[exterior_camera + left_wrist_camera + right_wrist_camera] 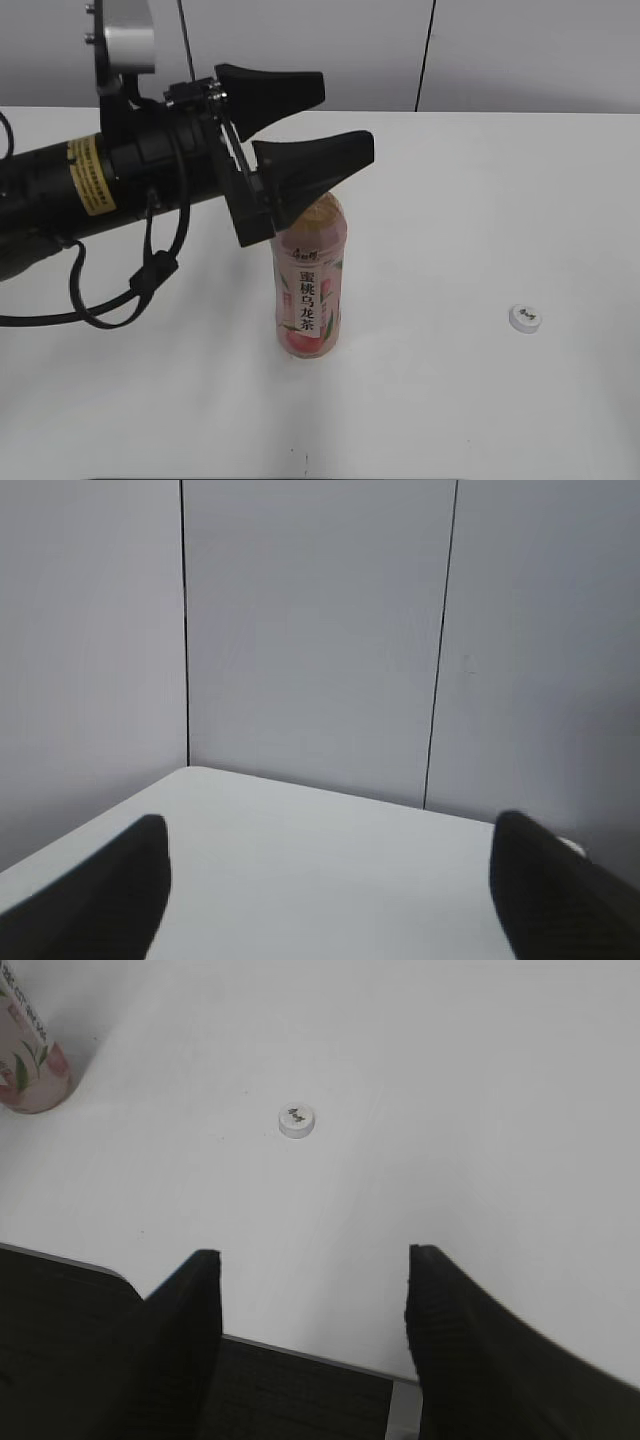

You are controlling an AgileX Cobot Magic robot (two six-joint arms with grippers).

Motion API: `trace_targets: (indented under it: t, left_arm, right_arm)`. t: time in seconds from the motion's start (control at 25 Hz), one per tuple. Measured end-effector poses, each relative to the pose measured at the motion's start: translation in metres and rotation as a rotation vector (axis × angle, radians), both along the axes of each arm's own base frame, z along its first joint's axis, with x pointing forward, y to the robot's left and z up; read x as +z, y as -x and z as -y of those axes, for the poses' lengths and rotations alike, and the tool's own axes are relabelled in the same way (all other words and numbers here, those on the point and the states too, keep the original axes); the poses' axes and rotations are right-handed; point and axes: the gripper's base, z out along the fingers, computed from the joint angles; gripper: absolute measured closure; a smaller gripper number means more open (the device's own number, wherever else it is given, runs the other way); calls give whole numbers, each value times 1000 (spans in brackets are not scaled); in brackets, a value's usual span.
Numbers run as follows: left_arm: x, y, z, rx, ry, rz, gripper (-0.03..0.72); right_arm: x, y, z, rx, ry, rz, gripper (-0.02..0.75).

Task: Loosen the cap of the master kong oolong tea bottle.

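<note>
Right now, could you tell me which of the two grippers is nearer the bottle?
The left gripper, open just above the master kong oolong tea bottle; the right gripper is back near the table edge, short of the cap.

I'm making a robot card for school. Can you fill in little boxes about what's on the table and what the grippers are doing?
bottle: upright on the table, amber tea, pink label
cap: off the bottle, lying flat on the table to its right
bottle top: hidden behind the left gripper
left gripper: open, holding nothing, raised in front of the bottle's top
right gripper: open, empty, back near the table edge, cap ahead of it
touching: nothing grips the bottle or cap
</note>
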Motion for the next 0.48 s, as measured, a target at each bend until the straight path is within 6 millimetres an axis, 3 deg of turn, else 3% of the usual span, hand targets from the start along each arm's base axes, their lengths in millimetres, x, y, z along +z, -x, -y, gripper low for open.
trace_targets:
  t: [0.48]
  left_arm:
    - [46, 17, -12, 44, -48, -24, 97]
  right_arm:
    - [0, 0, 0, 0, 0, -1, 291]
